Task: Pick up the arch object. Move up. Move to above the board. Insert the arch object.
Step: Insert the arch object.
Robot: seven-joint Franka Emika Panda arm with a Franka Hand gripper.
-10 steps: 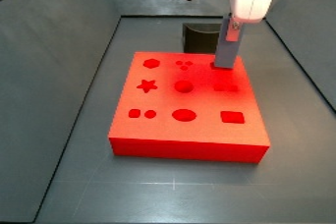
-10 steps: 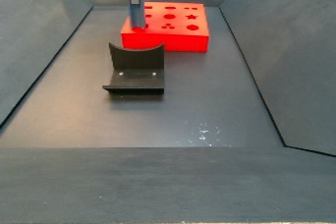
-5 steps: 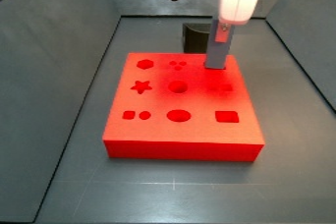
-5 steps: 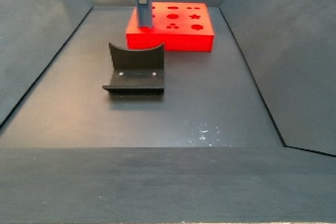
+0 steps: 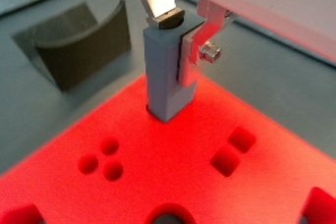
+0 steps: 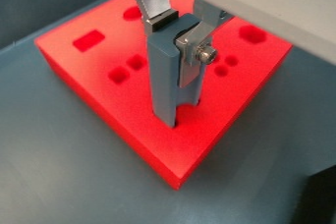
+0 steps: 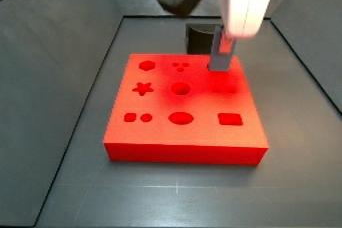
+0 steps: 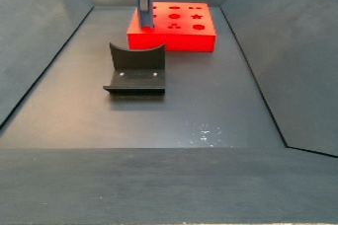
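The gripper (image 5: 178, 31) is shut on the arch object (image 5: 167, 76), a slim blue-grey piece held upright between the silver fingers (image 5: 199, 39). It also shows in a wrist view (image 6: 171, 85), with the gripper (image 6: 174, 33) closed on its upper part. Its lower end meets the top of the red-orange board (image 5: 197, 184) near one edge; whether it sits in a cut-out is unclear. In a side view the arch object (image 7: 221, 57) hangs under the white gripper (image 7: 225, 40) over the board's (image 7: 160, 147) far right part. In a side view the arch object (image 8: 142, 14) stands at the board's (image 8: 185, 37) left edge.
The dark fixture (image 8: 136, 69) stands on the grey floor in front of the board, and it shows in a wrist view (image 5: 73, 43) and behind the board in a side view (image 7: 199, 38). Sloping grey walls (image 8: 40, 51) enclose the floor. Other cut-outs (image 7: 183, 118) dot the board's top.
The gripper with the arch object has shifted a little across the board and come down slightly. It stays shut on the piece.
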